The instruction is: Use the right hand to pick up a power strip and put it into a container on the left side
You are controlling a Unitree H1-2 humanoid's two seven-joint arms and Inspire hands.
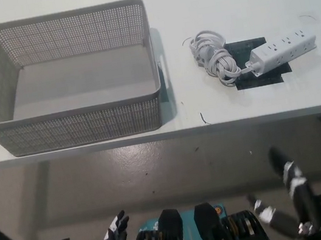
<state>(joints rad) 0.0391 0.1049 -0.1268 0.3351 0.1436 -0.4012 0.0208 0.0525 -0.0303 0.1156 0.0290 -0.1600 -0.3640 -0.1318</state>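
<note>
Power strip [283, 48] lies slanted, far end up-right, coiled cord [214, 56] at left

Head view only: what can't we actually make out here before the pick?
- Basket: the near wall hides the strip of floor behind it.
- Power strip: too small to see any switch; its plug is lost in the coiled cord.
- Black patch: partly covered by the strip and cord.
- Left hand: arm cut by the bottom edge.
- Right hand: dark and blurred, grip state unclear.
</note>
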